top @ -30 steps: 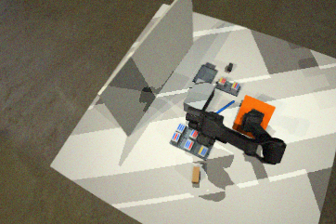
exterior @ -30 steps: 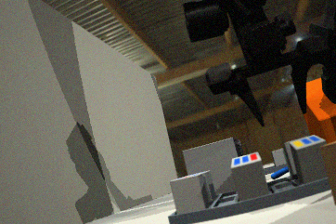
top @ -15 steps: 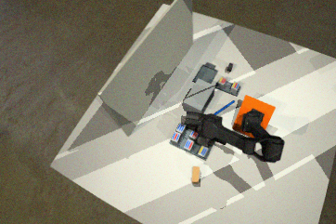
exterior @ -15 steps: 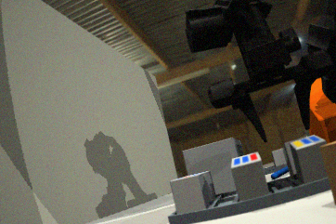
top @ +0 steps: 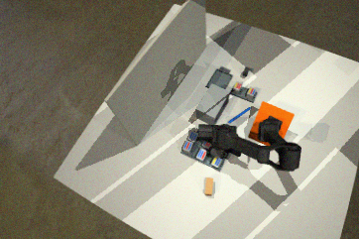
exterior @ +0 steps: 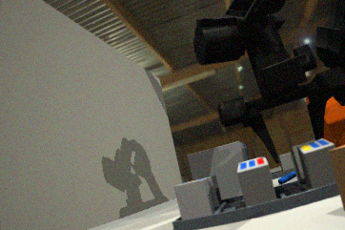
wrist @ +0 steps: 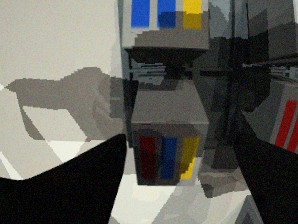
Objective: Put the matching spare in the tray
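Though near, spare's (wrist: 168, 137) grip unclear

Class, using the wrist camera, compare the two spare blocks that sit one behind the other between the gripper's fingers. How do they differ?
The near block shows red, blue and yellow stripes; the far block shows blue, blue and yellow. The near block lies in shadow between the fingers; the far block is brightly lit, beyond them. Both are grey blocks with three stripes.

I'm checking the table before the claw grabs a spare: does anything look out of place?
A blue stick lies slanted on the table between the spares rack and the grey unit, and a small orange block lies alone, apart from the rack. Nothing looks spilled or broken.
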